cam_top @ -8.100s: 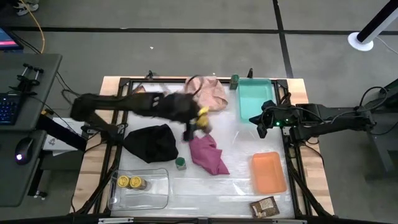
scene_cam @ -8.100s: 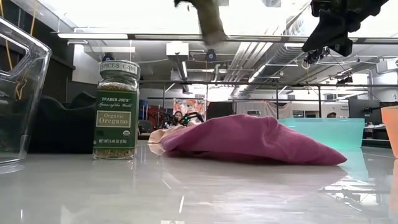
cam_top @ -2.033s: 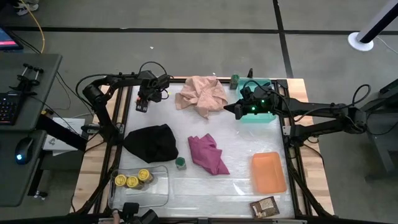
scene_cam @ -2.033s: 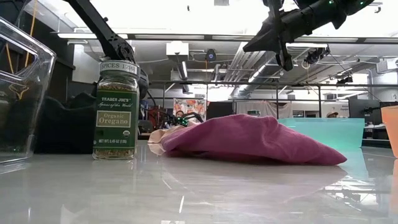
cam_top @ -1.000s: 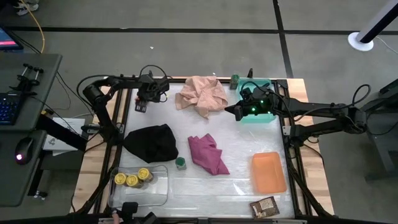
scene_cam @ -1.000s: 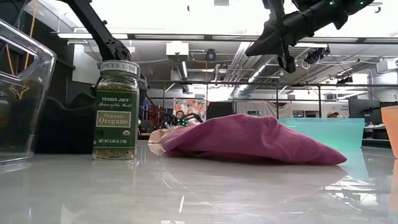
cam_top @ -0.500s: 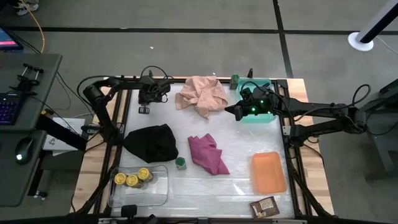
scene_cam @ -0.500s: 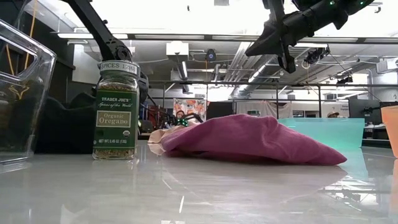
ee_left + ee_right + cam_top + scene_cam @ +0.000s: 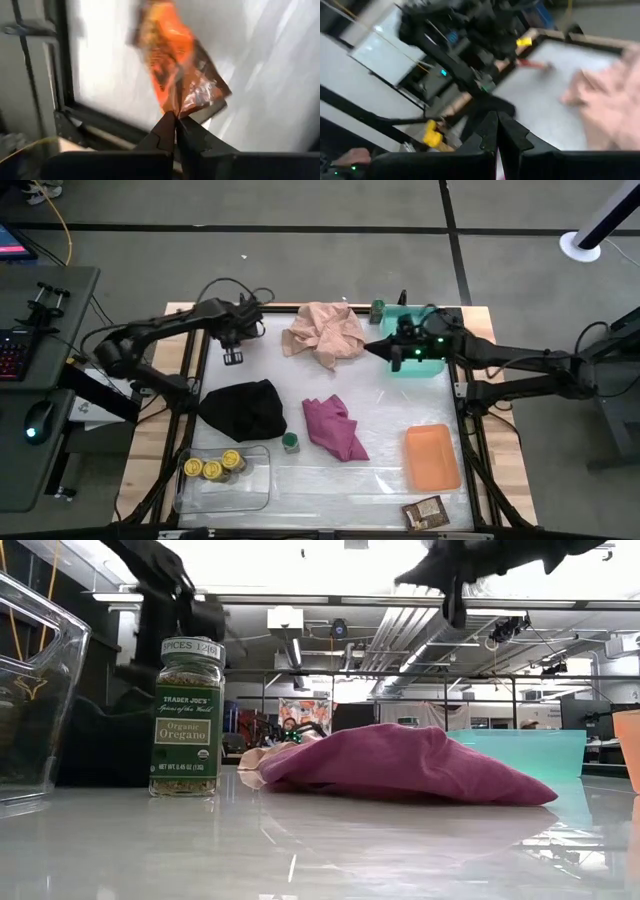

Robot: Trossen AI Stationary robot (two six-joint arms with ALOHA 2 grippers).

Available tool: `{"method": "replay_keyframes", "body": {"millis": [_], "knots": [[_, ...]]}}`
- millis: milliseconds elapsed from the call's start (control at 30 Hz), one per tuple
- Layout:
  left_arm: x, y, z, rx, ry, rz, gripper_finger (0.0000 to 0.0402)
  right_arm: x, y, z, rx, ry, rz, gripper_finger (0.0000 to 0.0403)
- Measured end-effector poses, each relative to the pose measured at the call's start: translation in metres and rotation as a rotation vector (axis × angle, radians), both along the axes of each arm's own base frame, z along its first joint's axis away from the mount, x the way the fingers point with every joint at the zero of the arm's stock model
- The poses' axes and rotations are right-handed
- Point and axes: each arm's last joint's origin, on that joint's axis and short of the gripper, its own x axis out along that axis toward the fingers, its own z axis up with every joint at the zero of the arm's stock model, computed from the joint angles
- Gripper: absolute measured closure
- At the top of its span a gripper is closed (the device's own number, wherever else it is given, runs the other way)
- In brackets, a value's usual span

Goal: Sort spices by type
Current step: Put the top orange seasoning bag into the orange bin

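The left gripper (image 9: 175,120) has clamped its fingers onto the edge of a brown-orange spice packet (image 9: 177,70), having stood open over it a second ago, and in the wrist view the packet now hangs tilted just ahead of the fingertips, apparently coming up off the table (image 9: 390,470). That suggests the pick is made and the carry comes next, probably toward the other packet (image 9: 425,510), which lies far from this gripper at the table's opposite near corner, beside the orange tray (image 9: 432,457). The left arm has swung so its elbow sits farther out past the table's edge, with the gripper (image 9: 236,345) stretched along the far rail. The right gripper (image 9: 392,352) is shut on nothing and hovers between the pink cloth (image 9: 323,332) and the teal tray (image 9: 410,338), slightly shifted from half a second ago. Well away from both tools, the three yellow-lidded jars (image 9: 212,468) sit in the clear tray (image 9: 255,485) (that group looks finished), one oregano jar (image 9: 186,718) stands beside the magenta cloth (image 9: 336,428), and another green jar (image 9: 377,309) waits just beyond the teal tray's corner.
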Motion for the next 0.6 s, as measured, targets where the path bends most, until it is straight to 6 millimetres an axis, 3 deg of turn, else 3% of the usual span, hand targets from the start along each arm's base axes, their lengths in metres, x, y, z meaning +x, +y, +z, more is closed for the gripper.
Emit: {"method": "replay_keyframes", "body": {"millis": [267,467,600], "knots": [[0.016,-0.045,0.046,0.062,-0.48,-0.025,0.0401,-0.022,0.006,0.02,-0.021,-0.103,0.002,0.0403],[0.052,-0.101,0.059,0.006,-0.695,-0.139,0.0401,-0.032,0.013,0.022,0.054,-0.091,0.115,0.0403],[0.085,-0.146,0.065,-0.047,-0.829,-0.217,0.0401,-0.039,0.02,0.013,0.153,0.021,0.243,0.0403]]}}
